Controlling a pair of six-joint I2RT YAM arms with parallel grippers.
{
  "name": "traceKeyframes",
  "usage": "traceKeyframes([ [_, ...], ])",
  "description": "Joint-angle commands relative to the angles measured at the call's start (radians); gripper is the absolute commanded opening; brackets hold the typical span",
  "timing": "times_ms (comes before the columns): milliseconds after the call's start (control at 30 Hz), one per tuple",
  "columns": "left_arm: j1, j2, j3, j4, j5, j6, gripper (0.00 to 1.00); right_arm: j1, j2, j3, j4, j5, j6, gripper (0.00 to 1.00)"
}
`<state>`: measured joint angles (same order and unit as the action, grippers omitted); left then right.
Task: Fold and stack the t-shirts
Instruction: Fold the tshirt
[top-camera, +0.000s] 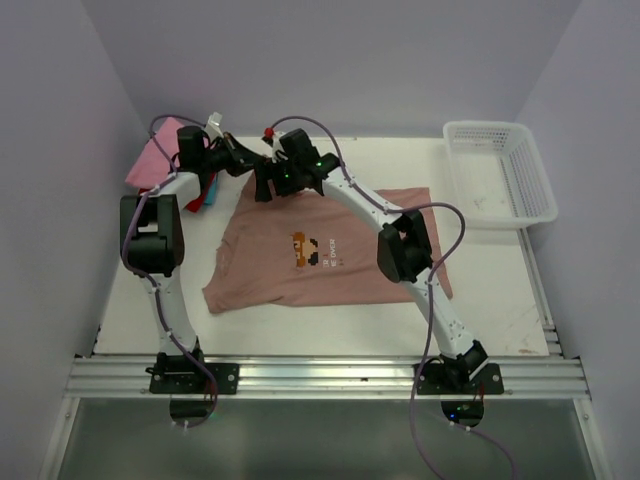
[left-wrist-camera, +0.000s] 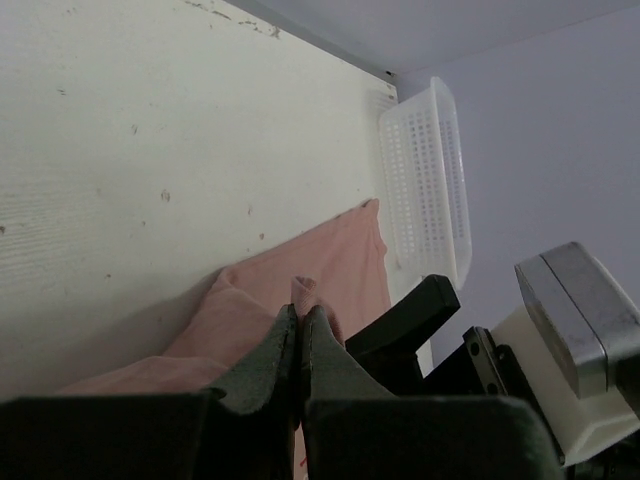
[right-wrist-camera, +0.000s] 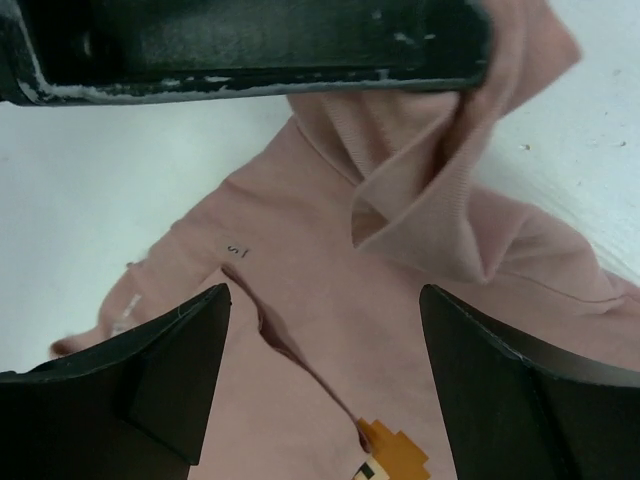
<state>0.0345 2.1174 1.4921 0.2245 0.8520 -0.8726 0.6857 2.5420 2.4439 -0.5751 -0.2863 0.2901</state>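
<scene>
A dusty-pink t-shirt (top-camera: 270, 260) with a pixel-art figure (top-camera: 305, 248) lies spread on the white table. My left gripper (top-camera: 258, 166) is at the shirt's far collar edge. In the left wrist view it (left-wrist-camera: 302, 312) is shut on a pinched fold of the pink cloth (left-wrist-camera: 303, 290). My right gripper (top-camera: 266, 188) hovers right beside it, open and empty. In the right wrist view it (right-wrist-camera: 325, 300) is above the neck area of the shirt (right-wrist-camera: 320, 380), near the size label (right-wrist-camera: 235, 250). Folded shirts sit at the back left: bright pink (top-camera: 150, 165), with red and blue (top-camera: 200, 196).
A white plastic lattice basket (top-camera: 487, 128) stands at the back right corner, also in the left wrist view (left-wrist-camera: 420, 180). Grey walls enclose the table on three sides. The two grippers are close together over the shirt's far edge.
</scene>
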Motion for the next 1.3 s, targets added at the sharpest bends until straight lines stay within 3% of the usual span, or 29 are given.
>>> traceKeyframes([
  [0, 0.005, 0.013, 0.039, 0.073, 0.039, -0.022, 0.00, 0.054, -0.041, -0.023, 0.036, 0.208, -0.098, 0.81],
  [367, 0.005, -0.011, -0.007, 0.122, 0.051, -0.049, 0.00, 0.107, -0.035, -0.031, 0.095, 0.515, -0.173, 0.65],
  [633, 0.007, -0.030, -0.055, 0.165, 0.064, -0.078, 0.00, 0.121, -0.016, -0.026, 0.170, 0.647, -0.192, 0.60],
  [933, 0.008, -0.037, -0.072, 0.194, 0.076, -0.097, 0.00, 0.121, 0.015, 0.000, 0.169, 0.645, -0.169, 0.20],
  [1000, 0.011, -0.034, -0.067, 0.194, 0.076, -0.101, 0.00, 0.121, -0.005, -0.041, 0.179, 0.648, -0.170, 0.15],
  [1267, 0.028, -0.033, -0.075, 0.200, 0.084, -0.101, 0.00, 0.120, -0.075, -0.095, 0.161, 0.768, -0.262, 0.17],
])
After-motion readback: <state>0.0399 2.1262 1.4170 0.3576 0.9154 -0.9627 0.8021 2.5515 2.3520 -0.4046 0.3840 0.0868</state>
